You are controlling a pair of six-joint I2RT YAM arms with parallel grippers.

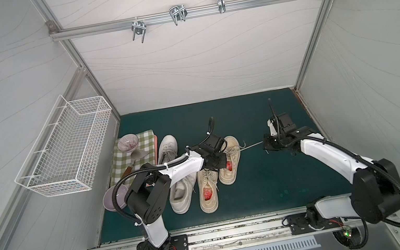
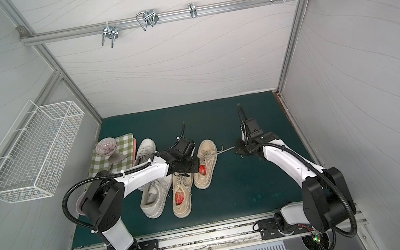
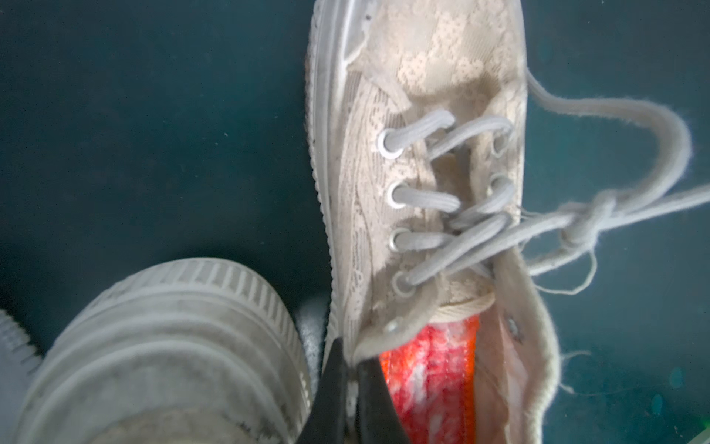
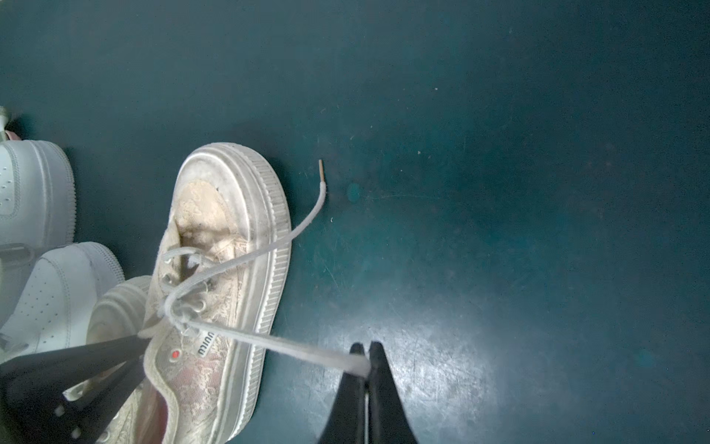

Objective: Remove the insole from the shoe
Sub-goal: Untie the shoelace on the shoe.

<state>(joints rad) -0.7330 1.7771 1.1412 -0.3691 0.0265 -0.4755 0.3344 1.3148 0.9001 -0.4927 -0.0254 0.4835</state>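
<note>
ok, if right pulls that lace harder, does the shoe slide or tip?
Lace looks floppy but is taut to the right gripper, so pull likely transfers. Shoe looks light, flat-soled: probably slides rather than tips, though the left gripper pinching its collar should anchor it.

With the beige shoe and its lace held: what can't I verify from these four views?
- Insole front: left wrist view, hidden under the tongue; heel end cut off by the frame edge.
- Left gripper hold on the collar: both top views, covered by its own body.
- Lace knot: left wrist view, blurred; tight or loose unclear.
- Shoe heel: right wrist view, cut off by the frame edge.
</note>
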